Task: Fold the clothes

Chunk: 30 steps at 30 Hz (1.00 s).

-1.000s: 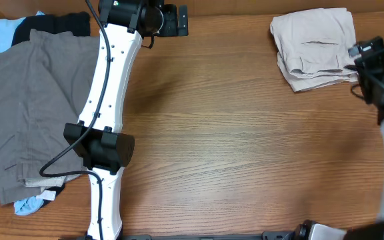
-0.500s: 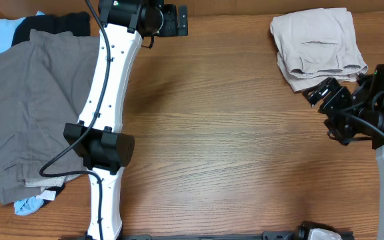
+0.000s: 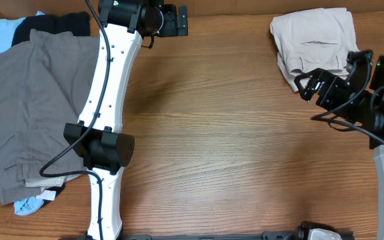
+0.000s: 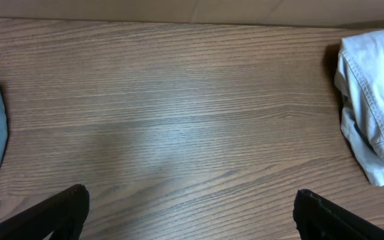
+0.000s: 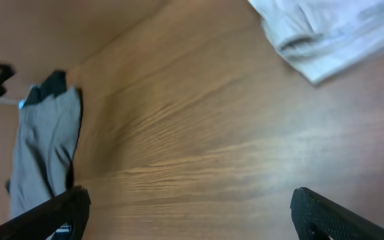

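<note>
Folded beige khaki shorts (image 3: 315, 45) lie at the table's far right; they also show in the left wrist view (image 4: 377, 110) and the right wrist view (image 5: 325, 30). Gray shorts (image 3: 35, 113) lie spread on top of a pile at the left, with black (image 3: 52, 23) and light-blue (image 3: 2, 37) garments under them; the gray shorts also show in the right wrist view (image 5: 42, 150). My left gripper (image 3: 179, 21) is open and empty at the table's far edge. My right gripper (image 3: 307, 85) is open and empty just in front of the beige shorts.
The brown wooden table (image 3: 232, 147) shows between the two piles. My left arm's white links (image 3: 109, 93) run along the right side of the gray shorts. A light-blue corner (image 3: 29, 205) sticks out at the pile's front.
My right arm has swung from the far right edge leftward and forward, and its gripper now points left beside the beige shorts. The left arm and the clothes have not moved.
</note>
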Each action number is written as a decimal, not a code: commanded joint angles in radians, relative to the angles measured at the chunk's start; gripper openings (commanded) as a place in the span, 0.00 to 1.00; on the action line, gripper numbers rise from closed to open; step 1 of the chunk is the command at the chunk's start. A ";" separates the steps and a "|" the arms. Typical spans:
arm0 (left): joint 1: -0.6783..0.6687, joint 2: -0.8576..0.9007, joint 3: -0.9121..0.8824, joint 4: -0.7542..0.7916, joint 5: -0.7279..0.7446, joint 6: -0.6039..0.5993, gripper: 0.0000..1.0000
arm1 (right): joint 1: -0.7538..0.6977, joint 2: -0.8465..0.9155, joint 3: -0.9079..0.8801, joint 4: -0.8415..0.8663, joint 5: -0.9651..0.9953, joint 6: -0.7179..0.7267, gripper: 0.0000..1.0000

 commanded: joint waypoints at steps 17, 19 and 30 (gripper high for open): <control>-0.007 -0.006 -0.006 0.001 -0.007 0.019 1.00 | 0.142 -0.711 -0.766 0.670 0.119 -0.095 1.00; -0.007 -0.006 -0.006 0.001 -0.007 0.019 1.00 | 0.154 -0.784 -0.860 0.732 0.146 -0.095 1.00; -0.007 -0.006 -0.006 0.001 -0.007 0.019 1.00 | 0.194 -1.068 -1.229 1.003 0.201 -0.091 1.00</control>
